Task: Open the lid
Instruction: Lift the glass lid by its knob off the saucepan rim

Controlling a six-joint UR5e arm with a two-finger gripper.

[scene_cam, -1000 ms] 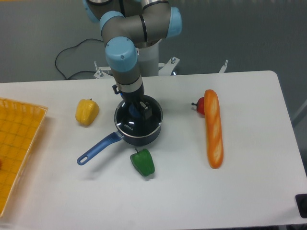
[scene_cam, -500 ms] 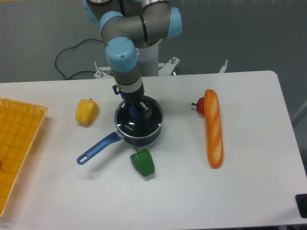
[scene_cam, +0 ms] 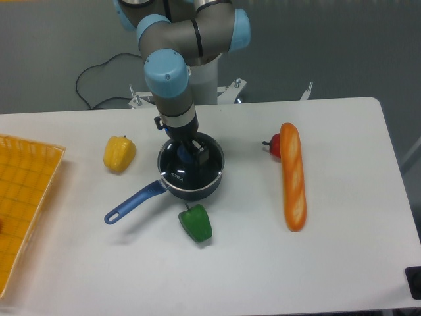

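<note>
My fingers [scene_cam: 190, 153] are down at the centre of the lid [scene_cam: 191, 166], right at its blue knob [scene_cam: 186, 155]. They stand on both sides of the knob, but from this view I cannot tell if they press it or only stand close to it. My arm comes straight down from above and hides the far part of the lid.

The lid is directly under my fingers. It sits on the dark blue saucepan [scene_cam: 192, 187], and its thin metal rim follows the edge of the pan all the way where I can see it. The long blue handle [scene_cam: 133, 203] of the saucepan goes away from my fingers toward the front left.

In front of my fingers, just beside the near wall of the saucepan, lies a green pepper [scene_cam: 196, 222]. To the left of my fingers, apart from the pan, stands a yellow pepper [scene_cam: 119, 153]. Far to the left, at the edge of the table [scene_cam: 342, 263], there is an orange tray [scene_cam: 23, 210].

To the right of my fingers, well apart, a long baguette [scene_cam: 293, 176] lies on the table, and a small red fruit [scene_cam: 274, 145] touches its far end.
</note>
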